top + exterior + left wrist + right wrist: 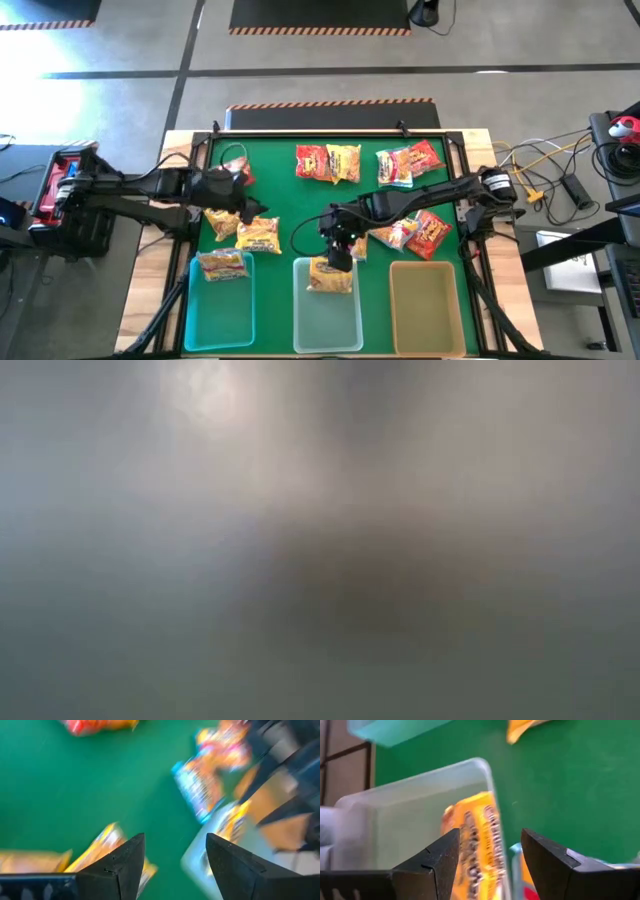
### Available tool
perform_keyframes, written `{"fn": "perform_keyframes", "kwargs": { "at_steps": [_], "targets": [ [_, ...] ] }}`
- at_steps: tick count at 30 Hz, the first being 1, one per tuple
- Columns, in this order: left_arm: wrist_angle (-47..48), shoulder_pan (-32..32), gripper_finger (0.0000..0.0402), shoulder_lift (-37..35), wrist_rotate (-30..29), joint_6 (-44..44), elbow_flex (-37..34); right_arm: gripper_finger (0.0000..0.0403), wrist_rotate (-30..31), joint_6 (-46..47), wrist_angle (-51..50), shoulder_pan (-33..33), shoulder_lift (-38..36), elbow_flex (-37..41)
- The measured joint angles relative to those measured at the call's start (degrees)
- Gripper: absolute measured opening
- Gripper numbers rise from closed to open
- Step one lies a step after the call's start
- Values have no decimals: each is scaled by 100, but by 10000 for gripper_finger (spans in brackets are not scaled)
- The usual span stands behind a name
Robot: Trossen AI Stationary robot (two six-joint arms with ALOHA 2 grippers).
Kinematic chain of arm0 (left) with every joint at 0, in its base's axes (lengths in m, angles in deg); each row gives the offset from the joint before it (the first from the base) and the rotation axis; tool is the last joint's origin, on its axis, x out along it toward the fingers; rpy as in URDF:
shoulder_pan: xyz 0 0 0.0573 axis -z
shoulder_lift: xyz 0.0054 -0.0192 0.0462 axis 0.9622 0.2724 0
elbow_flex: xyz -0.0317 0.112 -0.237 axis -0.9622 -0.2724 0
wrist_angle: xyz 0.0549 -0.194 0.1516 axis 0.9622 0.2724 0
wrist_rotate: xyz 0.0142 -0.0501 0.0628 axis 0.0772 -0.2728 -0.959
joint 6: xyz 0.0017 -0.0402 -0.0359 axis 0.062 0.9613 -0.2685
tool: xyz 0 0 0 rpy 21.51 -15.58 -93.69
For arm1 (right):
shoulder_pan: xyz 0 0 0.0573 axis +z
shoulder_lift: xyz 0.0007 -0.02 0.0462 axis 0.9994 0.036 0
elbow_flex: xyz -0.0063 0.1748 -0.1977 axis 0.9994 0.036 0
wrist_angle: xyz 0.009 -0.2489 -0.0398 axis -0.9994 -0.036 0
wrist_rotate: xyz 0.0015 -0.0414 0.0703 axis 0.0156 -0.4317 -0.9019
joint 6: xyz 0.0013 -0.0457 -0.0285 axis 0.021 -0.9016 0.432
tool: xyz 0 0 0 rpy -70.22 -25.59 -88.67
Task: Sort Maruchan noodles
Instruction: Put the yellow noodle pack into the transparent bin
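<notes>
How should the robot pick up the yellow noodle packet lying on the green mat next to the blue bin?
Probably from straight above, with the fingers closing across the short width of the yellow packet. It lies flat on the green mat, so no side offers a hold. The left gripper is closest, open, with nothing between its fingers.

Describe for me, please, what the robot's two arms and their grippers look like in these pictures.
Both arms are dark, nearly black, slender and jointed. The left gripper and the right gripper each have two matte black, wedge-shaped fingers with angular, faceted faces. The red parts behind the left arm belong to a separate box. A pale band rings the right arm near its base. No readable markings show.
</notes>
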Motion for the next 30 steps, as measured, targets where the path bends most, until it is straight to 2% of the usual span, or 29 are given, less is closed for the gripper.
{"fn": "perform_keyframes", "kwargs": {
  "at_steps": [4, 8, 20, 30],
  "targets": [
    [729, 7, 194, 194, 269, 243, 0, 196, 191, 1, 376, -109, 17, 0],
    [966, 114, 194, 539, 676, 262, -35, 196, 205, 0, 825, -219, 57, 0],
    [958, 573, 194, 2039, 810, 93, -39, 196, 201, -151, 1018, -564, 63, 0],
    [675, 751, 194, 2912, 804, -235, -44, 196, 191, -487, 1013, -778, 63, 0]
  ]
}}
